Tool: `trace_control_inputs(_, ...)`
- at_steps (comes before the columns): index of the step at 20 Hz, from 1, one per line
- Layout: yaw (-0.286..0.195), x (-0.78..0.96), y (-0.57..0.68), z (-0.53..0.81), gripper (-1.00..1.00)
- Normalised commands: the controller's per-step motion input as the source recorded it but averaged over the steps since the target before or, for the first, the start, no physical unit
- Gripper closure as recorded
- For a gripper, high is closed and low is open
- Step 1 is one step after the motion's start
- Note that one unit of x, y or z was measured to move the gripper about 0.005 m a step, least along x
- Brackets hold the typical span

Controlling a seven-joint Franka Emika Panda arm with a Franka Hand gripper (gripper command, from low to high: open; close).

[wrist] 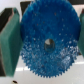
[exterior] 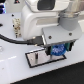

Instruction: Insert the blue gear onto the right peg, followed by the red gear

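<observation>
The gripper (exterior: 58,50) holds the blue gear (wrist: 47,42) between its two green pads (wrist: 10,42), which press on opposite sides of the toothed rim. In the exterior view the gear (exterior: 59,49) hangs over the plate (exterior: 35,60), toward the plate's end on the exterior view's right.

Risks from here:
- Misalignment. If the centre hole (wrist: 48,43) is off the peg axis, the gear face lands on the peg tip and jams or tilts.
- Slip. The pads grip only the teeth; contact force on descent can rotate or shift the gear in the grasp.
- Early release. Opening before the hole is seated lets the gear drop onto the plate beside the peg.

Not visible or unclear:
- The right peg is hidden beneath the gripper and gear in both views.
- The red gear cannot be located in either view.
- Whether the gear already touches the peg cannot be told.
- The wrist view is blurred; tooth detail is unreliable.
</observation>
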Motion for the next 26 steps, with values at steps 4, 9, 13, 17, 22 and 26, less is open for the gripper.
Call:
trace_control_inputs(4, 0.000, 0.02, -0.02, 0.11, 1.00)
trace_control_inputs(9, 0.000, -0.12, 0.00, 0.29, 1.00)
trace_control_inputs(13, 0.000, 0.07, -0.10, 0.07, 1.00)
trace_control_inputs(17, 0.000, 0.12, -0.09, -0.02, 1.00)
trace_control_inputs(22, 0.000, 0.15, -0.11, -0.08, 1.00)
trace_control_inputs(26, 0.000, 0.10, -0.17, -0.13, 1.00)
